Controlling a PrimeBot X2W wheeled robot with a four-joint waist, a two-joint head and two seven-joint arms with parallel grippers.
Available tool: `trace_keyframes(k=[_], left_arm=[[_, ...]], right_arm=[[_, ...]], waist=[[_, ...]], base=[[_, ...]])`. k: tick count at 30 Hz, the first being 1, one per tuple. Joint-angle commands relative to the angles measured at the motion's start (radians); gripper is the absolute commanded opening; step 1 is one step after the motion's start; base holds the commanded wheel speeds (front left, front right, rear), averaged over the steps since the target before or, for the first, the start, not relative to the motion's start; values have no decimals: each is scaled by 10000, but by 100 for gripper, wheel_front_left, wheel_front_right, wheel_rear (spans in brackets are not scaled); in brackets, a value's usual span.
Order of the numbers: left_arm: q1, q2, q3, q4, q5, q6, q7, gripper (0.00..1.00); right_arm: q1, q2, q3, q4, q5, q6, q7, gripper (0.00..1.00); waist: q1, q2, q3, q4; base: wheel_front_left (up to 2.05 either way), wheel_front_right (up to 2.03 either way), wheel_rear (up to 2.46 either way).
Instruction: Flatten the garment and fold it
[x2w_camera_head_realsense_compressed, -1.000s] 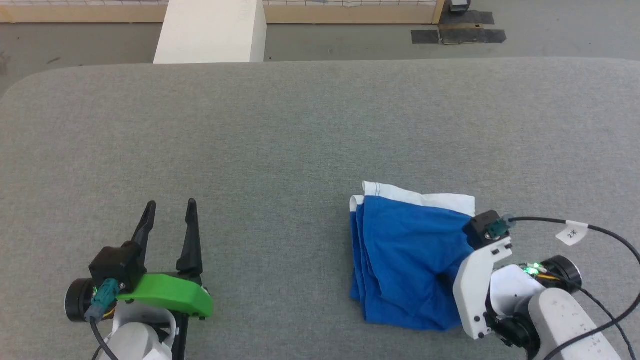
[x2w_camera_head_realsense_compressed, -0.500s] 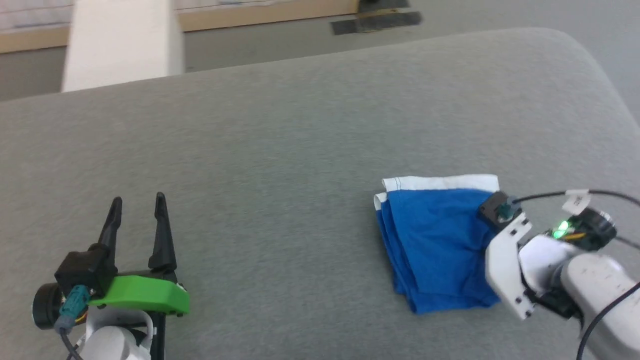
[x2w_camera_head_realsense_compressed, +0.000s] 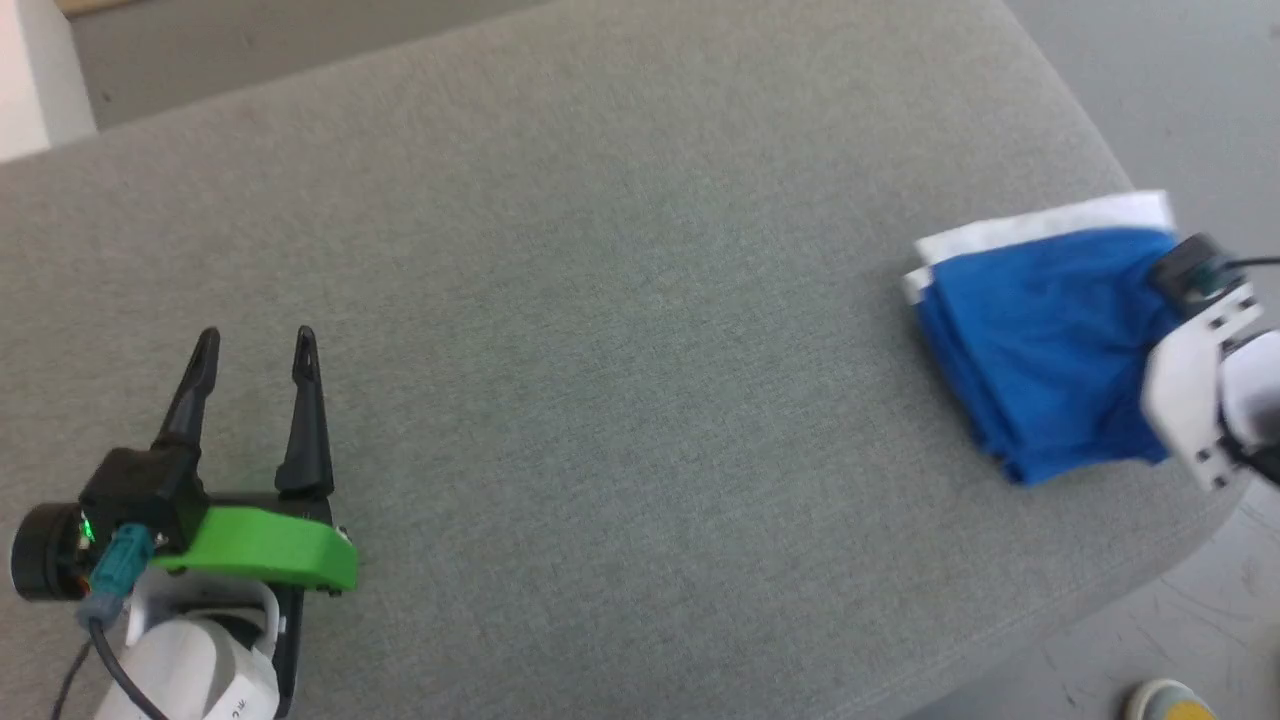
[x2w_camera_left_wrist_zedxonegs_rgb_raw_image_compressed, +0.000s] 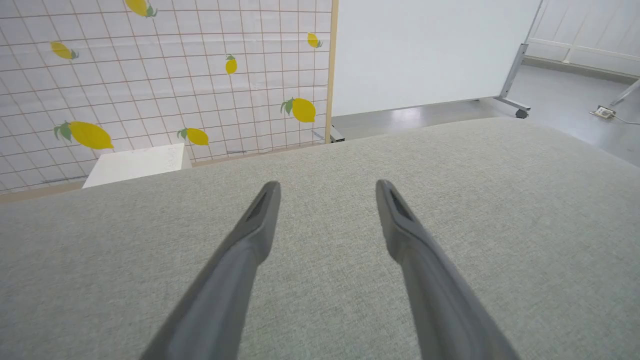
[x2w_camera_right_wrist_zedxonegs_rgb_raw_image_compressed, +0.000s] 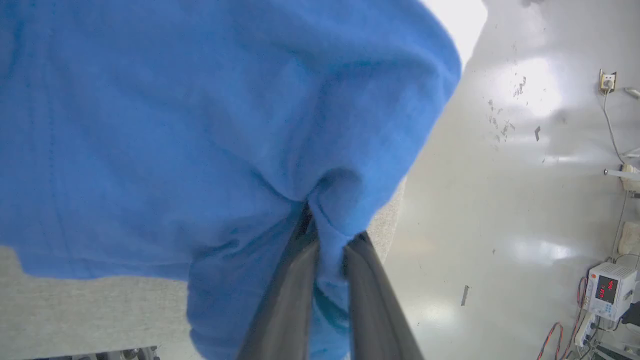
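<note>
Eight o'clock on the grey cloth-covered table (x2w_camera_head_realsense_compressed: 640, 300): left gripper (x2w_camera_head_realsense_compressed: 256, 337) spread, empty. Three o'clock, by the edge: soft bright-blue fabric shorts with white trim (x2w_camera_head_realsense_compressed: 1040, 340), a fold pinched by the right gripper (x2w_camera_right_wrist_zedxonegs_rgb_raw_image_compressed: 327, 237). Light, limp, probably saggy; grip waistband corners.

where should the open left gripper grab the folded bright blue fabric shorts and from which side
Take the far-left corner of the bright blue fabric shorts, where the white trim band ends, coming in low from the robot's left. Its layered edges lie exposed there, and the right gripper is shut on the opposite side.
</note>
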Motion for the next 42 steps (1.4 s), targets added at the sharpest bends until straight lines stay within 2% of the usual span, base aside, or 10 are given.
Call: trace_keyframes(k=[1, 12, 14, 15, 18, 23, 31, 37, 42], left_arm=[[-193, 172, 25, -151, 122, 75, 112, 100], [-314, 613, 120, -914, 290, 224, 741, 100], [-327, 630, 104, -948, 298, 229, 769, 100], [-336, 634, 88, -956, 302, 233, 784, 100], [-366, 625, 43, -929, 296, 235, 798, 100], [-334, 493, 8, -720, 210, 265, 603, 100], [-103, 5, 15, -32, -190, 272, -150, 100], [-30, -376, -83, 523, -471, 200, -543, 100], [-97, -765, -141, 961, -623, 223, -818, 100]], right_arm=[[-308, -59, -218, 376, -114, -19, -215, 0], [-1427, 146, -2175, 3128, -932, -19, -1345, 0], [-1524, 243, -2517, 3496, -1090, -19, -1387, 45], [-1579, 306, -2744, 3714, -1191, -19, -1394, 100], [-1719, 454, -3278, 4051, -1489, -19, -1587, 100], [-1945, 661, -3920, 3755, -1729, -19, -2357, 100], [-1751, 1319, -5093, 1437, -1516, -19, -3908, 100], [-522, 2433, -5665, -1166, -1735, -19, -4793, 100], [832, 3947, -6374, -3125, -2163, -19, -5465, 100]], waist=[[0, -1, 1110, -78], [0, -1, 1954, 518], [0, -1, 1983, 560], [0, -1, 1985, 580], [0, -1, 1927, 621], [0, -1, 1482, 697], [0, -1, -17, 1188], [0, -1, -1217, 1939], [0, -1, -1937, 2662]], base=[[0, 0, 0], [0, 0, 0], [0, 0, 0], [0, 0, 0], [0, 0, 0], [0, 0, 0], [0, 0, 0], [0, 0, 0], [0, 0, 0]])
